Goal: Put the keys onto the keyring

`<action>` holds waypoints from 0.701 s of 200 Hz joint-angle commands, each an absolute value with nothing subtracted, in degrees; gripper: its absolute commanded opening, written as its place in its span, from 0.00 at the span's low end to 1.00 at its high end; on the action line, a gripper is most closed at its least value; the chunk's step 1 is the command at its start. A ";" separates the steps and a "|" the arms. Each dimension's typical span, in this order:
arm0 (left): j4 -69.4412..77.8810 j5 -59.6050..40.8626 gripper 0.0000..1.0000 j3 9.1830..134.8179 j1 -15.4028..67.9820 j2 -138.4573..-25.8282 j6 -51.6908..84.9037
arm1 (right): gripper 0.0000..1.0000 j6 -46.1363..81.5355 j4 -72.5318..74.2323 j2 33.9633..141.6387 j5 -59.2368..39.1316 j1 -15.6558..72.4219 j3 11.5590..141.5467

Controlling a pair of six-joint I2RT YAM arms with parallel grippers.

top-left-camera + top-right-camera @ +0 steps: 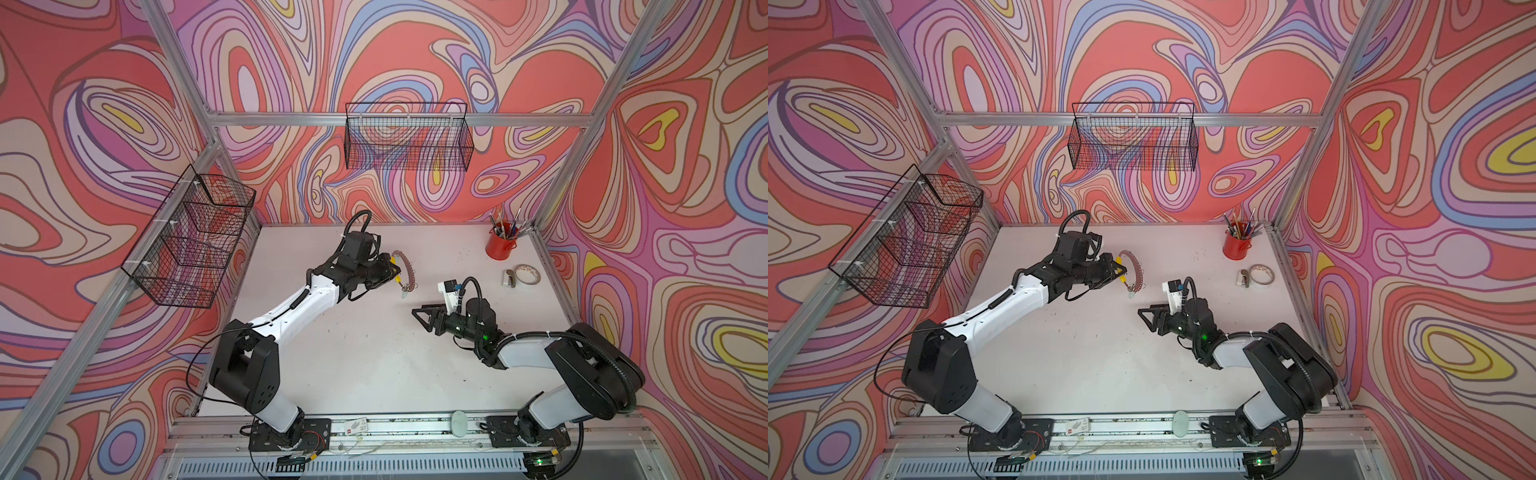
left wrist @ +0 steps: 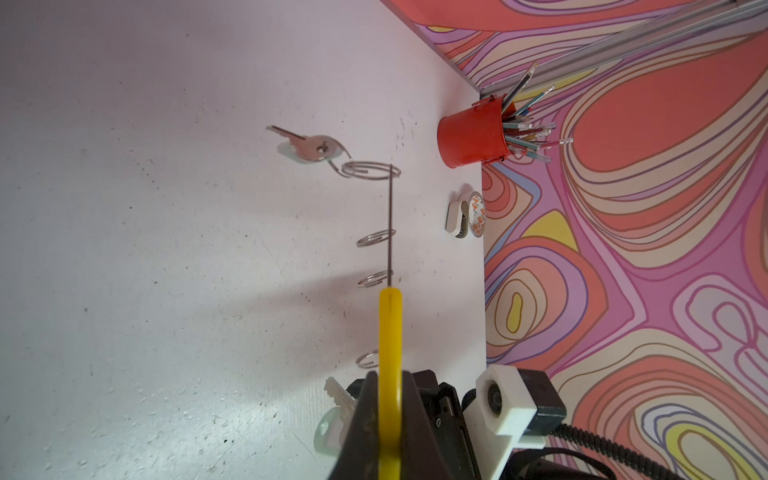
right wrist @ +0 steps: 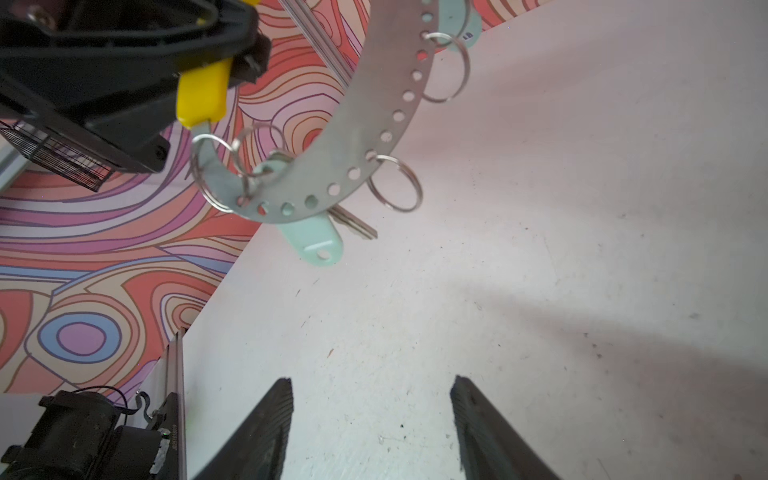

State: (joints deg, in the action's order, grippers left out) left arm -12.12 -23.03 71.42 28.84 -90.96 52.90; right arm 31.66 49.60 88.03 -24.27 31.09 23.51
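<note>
My left gripper is shut on the yellow sleeve of the keyring and holds it upright above the table. In the left wrist view the keyring shows edge-on, its sleeve pinched between the jaws of the left gripper. One key with a pale tag hangs from a far wire loop. Another key sits partly hidden beside a finger. In the right wrist view a tagged key dangles under the keyring. My right gripper is open and empty, below and right of the keyring.
A red cup of pens stands at the back right of the table. A whitish tape roll with a small grey object lies in front of it. Two wire baskets hang on the back and left walls.
</note>
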 commanded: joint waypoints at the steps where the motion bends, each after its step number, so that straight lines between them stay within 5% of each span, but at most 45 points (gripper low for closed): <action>1: -7.13 -22.00 0.00 69.95 29.37 -88.84 58.79 | 0.64 35.50 58.59 89.99 -24.03 32.14 24.69; 93: 1.42 -16.41 0.00 59.57 31.70 -82.58 73.39 | 0.65 43.54 82.48 105.91 -7.62 36.09 28.07; 140: 5.54 -13.71 0.00 54.75 32.61 -80.24 79.35 | 0.79 50.09 95.51 114.23 2.42 38.22 30.11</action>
State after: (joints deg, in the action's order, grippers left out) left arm 1.67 -16.25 56.49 32.32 -82.74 74.39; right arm 44.93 84.71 112.16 -5.80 37.60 29.28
